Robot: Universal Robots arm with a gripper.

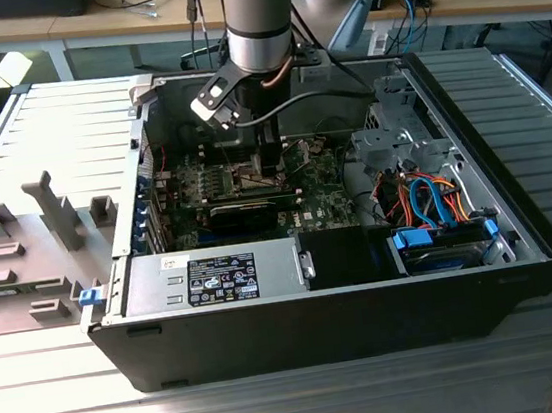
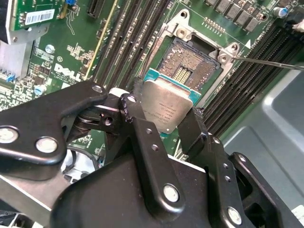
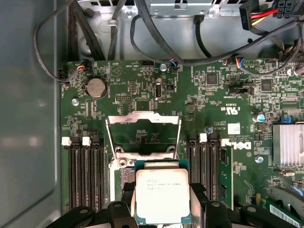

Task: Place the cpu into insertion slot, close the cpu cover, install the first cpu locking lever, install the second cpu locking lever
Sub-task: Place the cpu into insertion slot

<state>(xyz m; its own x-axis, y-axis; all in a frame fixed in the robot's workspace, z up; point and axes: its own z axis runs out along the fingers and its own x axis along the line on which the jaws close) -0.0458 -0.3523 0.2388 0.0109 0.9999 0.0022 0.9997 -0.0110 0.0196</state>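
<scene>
Cpu: the small flat square cpu (image 2: 168, 107) (image 3: 162, 194) with a silvery-grey metal top and a teal border is held in the air, partly over the near side of the socket. I cannot tell whether any corner touches it.
Jaws: the black gripper (image 2: 164, 114) (image 3: 162, 199) (image 1: 269, 162) is clamped on the cpu, with one of its fingers (image 2: 140, 128) on each of two opposite edges. The other two edges are free.
Insertion slot: the square dark insertion slot (image 2: 192, 61) with a silvery metal rim lies uncovered, and most of its contact field is bare beyond the chip.
Cpu cover: the thin silvery cpu cover (image 3: 142, 117), a frame plate with a square window, stands raised on the far side of the socket, leaving the opening free.
Lever: a thin silvery lever rod (image 2: 266, 61) juts out from one socket corner, above the board.
Side edges: long narrow black memory slots (image 3: 88, 175) (image 2: 123, 42) run close along both flanks of the socket, so there is little room sideways.
Board: the green motherboard (image 3: 213, 95) carries a finned silvery heatsink (image 3: 287, 145), well apart from the socket.
Far edge: black cables (image 3: 156, 38) loop along the board's edge, away from the socket.
Enclosure: the black open computer case (image 1: 322, 332) lies on its side, and the arm reaches in from above between its walls.
</scene>
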